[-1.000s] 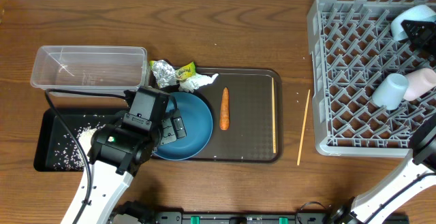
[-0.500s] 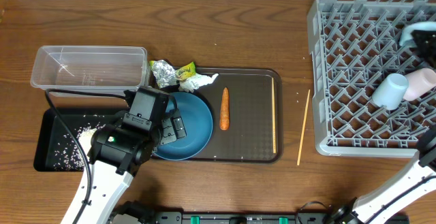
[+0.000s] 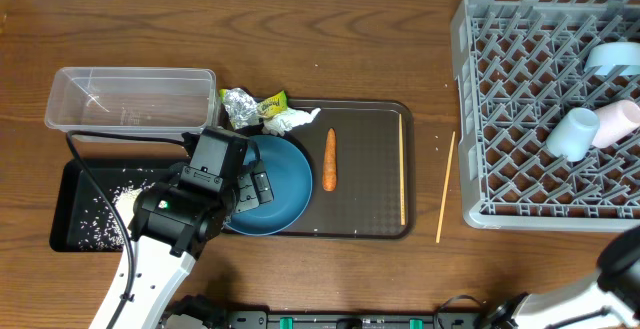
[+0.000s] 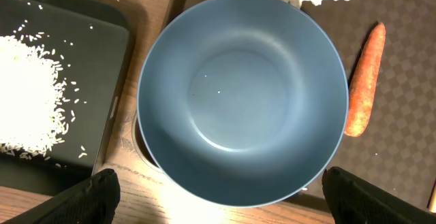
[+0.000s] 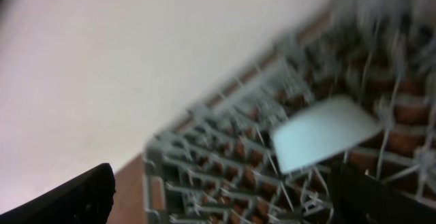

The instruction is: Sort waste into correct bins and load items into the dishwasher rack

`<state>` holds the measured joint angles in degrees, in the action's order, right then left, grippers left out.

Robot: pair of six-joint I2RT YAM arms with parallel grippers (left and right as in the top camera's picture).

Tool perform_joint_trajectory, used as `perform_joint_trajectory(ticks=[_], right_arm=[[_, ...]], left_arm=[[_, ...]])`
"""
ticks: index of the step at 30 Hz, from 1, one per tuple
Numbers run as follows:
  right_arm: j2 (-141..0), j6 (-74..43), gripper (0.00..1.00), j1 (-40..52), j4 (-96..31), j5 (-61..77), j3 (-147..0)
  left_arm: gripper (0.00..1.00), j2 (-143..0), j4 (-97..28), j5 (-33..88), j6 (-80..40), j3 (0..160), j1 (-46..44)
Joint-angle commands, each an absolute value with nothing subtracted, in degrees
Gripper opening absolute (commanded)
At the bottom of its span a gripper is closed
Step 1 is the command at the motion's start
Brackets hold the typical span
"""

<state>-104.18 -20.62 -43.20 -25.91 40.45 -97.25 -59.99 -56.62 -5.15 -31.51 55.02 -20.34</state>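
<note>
Hovering over the dark-blue bowl, the left pincer is released. Its two dark fingers stand far apart at the lower corners of the wrist view, with the bowl's near rim between them, and we see nothing clamped. The bowl sits upright on the left end of the dark brown serving tray. Just to its right on that tray lies the carrot, near the bowl but apart from it. One chopstick lies along the tray's right edge. The other chopstick rests on the bare desk between the tray and the rack. At the tray's back left corner we find the crumpled silver and yellow-green wrapper, with the white tissue touching it just behind the bowl. The clear tub stands left of the wrapper. In front of the tub, the black tray holds the rice grains, heaped with strays around them.

The right pincer is released too, its fingers wide with nothing between them, above the grey dishwasher rack. That wrist view is blurred. In the rack, the light-blue bowl rests at the far right edge, and a pale cup lies against a pinkish cup.
</note>
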Motion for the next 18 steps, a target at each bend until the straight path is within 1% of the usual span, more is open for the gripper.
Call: perform_joint_trajectory(ticks=[1,4,7,10,13,16,17,18], right_arm=[[-96.7,-21.8,0.99,-42.8,-25.9,38.0,-97.4],[-91.0,-21.9,0.99,-41.5,-26.8,43.8,-97.4],[-87.6,-23.8,0.99,-39.0,-25.5,53.1,-97.4],[-85.8,-24.0,0.99,-34.7,-24.4,62.7,-97.4],[-85.2,-21.6,0.99,-28.4,-28.8,67.1,-97.4],[-85.2,-14.4,0.99,-21.8,-40.7,65.1,-97.4],[-85.2,-12.3,0.99,-19.7,-45.1,61.0,-97.4],[-85.2,-11.2,0.99,-16.6,-50.6,52.6,-97.4]], left_arm=[[0.98,-59.9,-56.8,-6.3,-31.4,55.7,-20.2],[0.98,-59.9,-56.8,-6.3,-31.4,55.7,-20.2],[0.98,-59.9,-56.8,-6.3,-31.4,55.7,-20.2],[0.98,-59.9,-56.8,-6.3,-31.4,55.7,-20.2],[0.98,-59.9,-56.8,-6.3,-31.4,55.7,-20.2],[0.98,-59.9,-56.8,-6.3,-31.4,55.7,-20.2],[0.98,-59.9,-56.8,-6.3,-31.4,55.7,-20.2],[0.98,-59.9,-56.8,-6.3,-31.4,55.7,-20.2]])
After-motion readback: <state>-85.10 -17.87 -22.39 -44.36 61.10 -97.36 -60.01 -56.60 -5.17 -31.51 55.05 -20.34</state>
